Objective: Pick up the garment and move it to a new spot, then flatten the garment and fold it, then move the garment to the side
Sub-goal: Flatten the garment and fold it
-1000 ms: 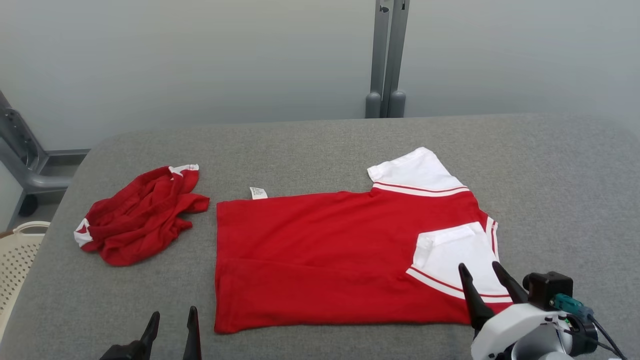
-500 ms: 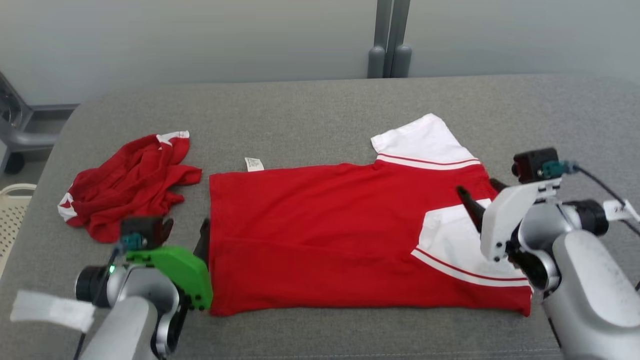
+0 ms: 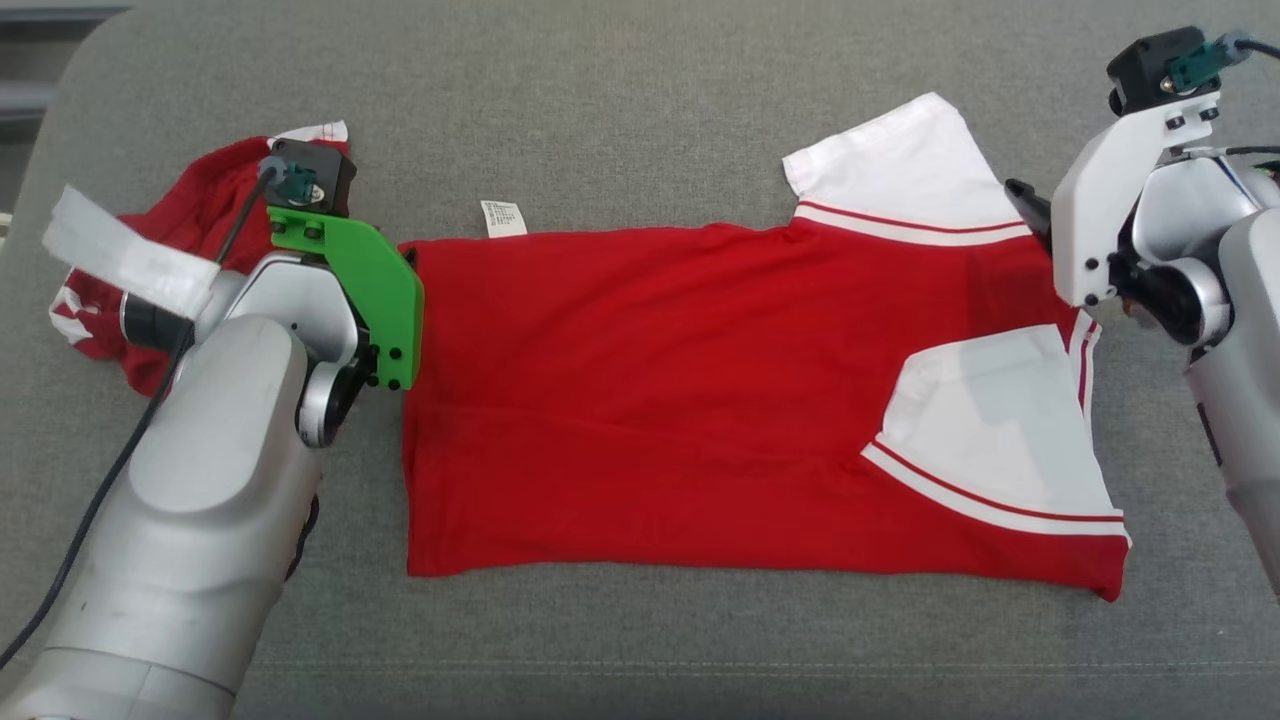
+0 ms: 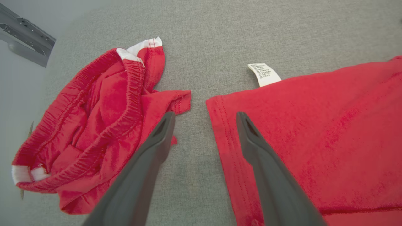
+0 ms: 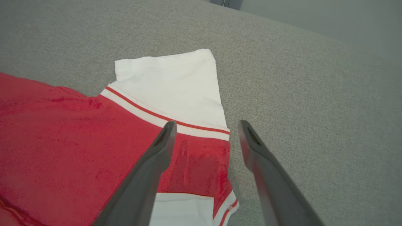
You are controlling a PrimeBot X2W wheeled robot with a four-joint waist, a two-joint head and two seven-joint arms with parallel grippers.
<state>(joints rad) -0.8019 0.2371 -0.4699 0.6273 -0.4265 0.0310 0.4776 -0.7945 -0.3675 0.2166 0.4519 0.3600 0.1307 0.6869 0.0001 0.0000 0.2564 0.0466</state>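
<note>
A: Where is the red shirt?

B: It lies flat on the grey padded surface. One white sleeve is folded over its right end.

A: And the pincers?

B: Both stand apart and hold nothing. The left gripper is at the shirt's far left corner, beside the crumpled red shorts. The right gripper is at the far right corner.

A grey, fabric-covered tabletop with a rounded corner spreads under soft, even light. Behind its far edge rises a plain pale grey wall. A grey metal frame stands off one corner.
</note>
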